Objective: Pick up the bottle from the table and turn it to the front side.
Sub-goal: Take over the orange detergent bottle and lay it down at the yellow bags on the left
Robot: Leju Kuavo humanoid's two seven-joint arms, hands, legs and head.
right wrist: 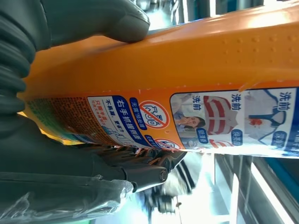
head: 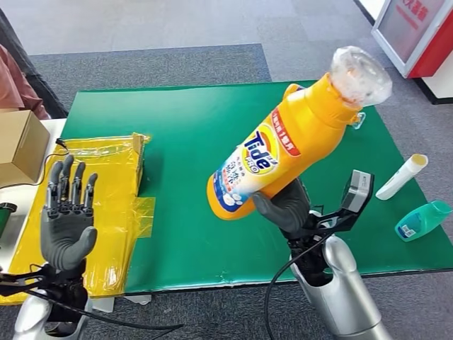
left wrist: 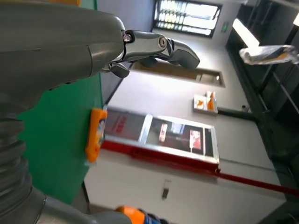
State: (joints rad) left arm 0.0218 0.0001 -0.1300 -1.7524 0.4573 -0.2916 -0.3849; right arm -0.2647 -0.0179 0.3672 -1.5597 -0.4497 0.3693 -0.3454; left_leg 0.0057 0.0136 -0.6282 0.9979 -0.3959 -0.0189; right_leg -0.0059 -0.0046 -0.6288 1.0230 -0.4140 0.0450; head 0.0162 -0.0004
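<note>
The orange plastic Tide detergent bottle [head: 277,152] is already up off the green bench [head: 187,142] — right hand [head: 286,207] clasping its base, front label showing — left hand [head: 66,212] spread, holding nothing.

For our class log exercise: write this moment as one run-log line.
right hand: grips orange bottle, lifted, tilted, Tide label toward head camera | left hand: open, raised, holds nothing | green mat: bare beneath bottle
</note>
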